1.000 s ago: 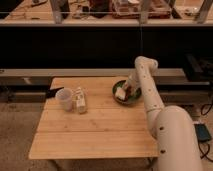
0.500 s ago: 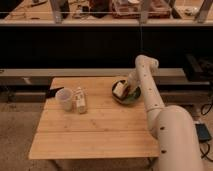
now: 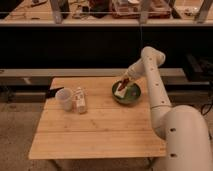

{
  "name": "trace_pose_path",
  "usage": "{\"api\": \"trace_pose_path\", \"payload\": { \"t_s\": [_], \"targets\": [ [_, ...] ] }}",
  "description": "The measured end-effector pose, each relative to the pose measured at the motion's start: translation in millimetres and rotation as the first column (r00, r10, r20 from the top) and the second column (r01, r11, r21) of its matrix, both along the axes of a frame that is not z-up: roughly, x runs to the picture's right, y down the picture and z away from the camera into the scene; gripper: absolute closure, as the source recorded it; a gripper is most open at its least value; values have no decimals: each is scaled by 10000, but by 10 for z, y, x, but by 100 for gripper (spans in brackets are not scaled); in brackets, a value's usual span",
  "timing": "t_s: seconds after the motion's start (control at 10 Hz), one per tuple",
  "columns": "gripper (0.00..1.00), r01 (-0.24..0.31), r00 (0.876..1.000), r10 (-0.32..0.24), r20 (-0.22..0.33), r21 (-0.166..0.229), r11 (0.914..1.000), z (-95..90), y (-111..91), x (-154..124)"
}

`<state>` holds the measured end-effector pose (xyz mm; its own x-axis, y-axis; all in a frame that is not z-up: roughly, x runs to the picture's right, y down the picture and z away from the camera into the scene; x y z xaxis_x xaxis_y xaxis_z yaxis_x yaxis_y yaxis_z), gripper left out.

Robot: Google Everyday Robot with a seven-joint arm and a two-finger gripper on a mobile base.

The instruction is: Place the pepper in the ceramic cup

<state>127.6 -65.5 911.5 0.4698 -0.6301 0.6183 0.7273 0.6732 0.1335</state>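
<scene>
Camera view: we look down on a wooden table [image 3: 95,132] with our white arm reaching in from the right.
Gripper: our gripper [image 3: 123,82] hangs over the far left rim of the dark green bowl [image 3: 133,96], pointing down into it.
Claw state: the fingers are nearly closed, pinching the pepper; the tip merges with what lies in the bowl.
Pepper: a small red piece, the pepper [image 3: 123,86], shows right at the gripper tip, at the bowl's left side. It is gripped, not only lying there.
Bowl contents: a pale cream block [image 3: 120,93] lies just beside the red piece, inside the bowl.
Ceramic cup: the ceramic cup [image 3: 64,98] stands upright near the table's left edge, well apart from the bowl; we see nothing in its mouth.
Beside the cup: a small white bottle-like container [image 3: 80,100] stands just to its right.
Progress: we have gripped the pepper and are lifting it. The pepper is not in the cup.
Left to do: lift the pepper clear of the bowl, carry it leftward past the container, and release it over the cup.
</scene>
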Motion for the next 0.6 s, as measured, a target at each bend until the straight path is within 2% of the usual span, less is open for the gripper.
{"api": "trace_pose_path", "payload": {
  "t_s": [0.2, 0.3, 0.5, 0.6],
  "targets": [
    [91, -8, 9946, -34, 1034, 408, 9992, -288, -222, -363],
    [91, 52, 9840, -165, 1774, 640, 9979, -490, -334, -639],
    [91, 241, 9534, -520, 2972, 969, 9950, -815, -441, -1092],
    [91, 363, 9290, -761, 3621, 1155, 9926, -1009, -471, -1318]
  ]
}}
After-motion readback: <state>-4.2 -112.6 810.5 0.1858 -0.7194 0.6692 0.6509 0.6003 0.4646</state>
